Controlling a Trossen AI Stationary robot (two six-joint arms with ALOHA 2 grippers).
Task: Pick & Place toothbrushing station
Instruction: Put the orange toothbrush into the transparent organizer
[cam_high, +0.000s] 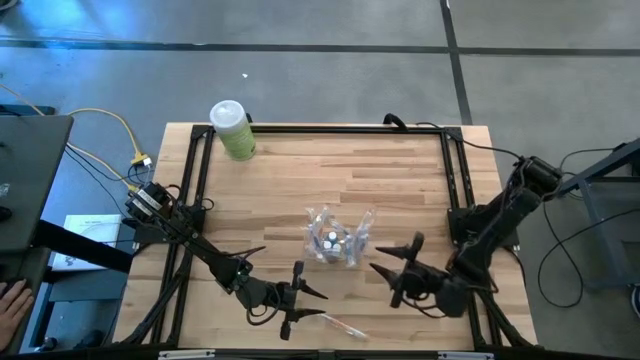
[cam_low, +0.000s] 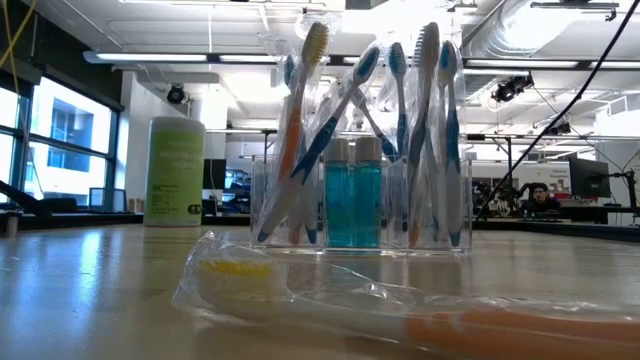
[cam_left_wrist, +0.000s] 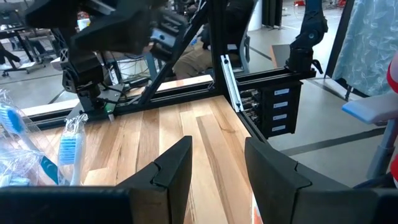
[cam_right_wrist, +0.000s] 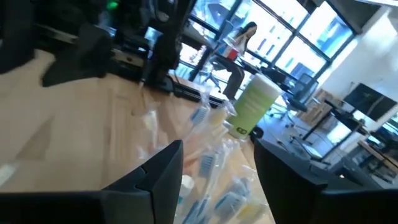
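While the station (cam_high: 338, 240) stood mid-counter (cam_high: 400, 170), both end effectors, left (cam_high: 300, 297) and right (cam_high: 396, 272), hung open and empty near the front edge, flanking it; a wrapped toothbrush (cam_high: 340, 325) lay at that edge.

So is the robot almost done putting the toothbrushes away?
Mostly. The clear holder already stands full of toothbrushes and blue tubes. Nothing is in hand: the left gripper and right gripper are both open. One wrapped toothbrush still lies on the table.
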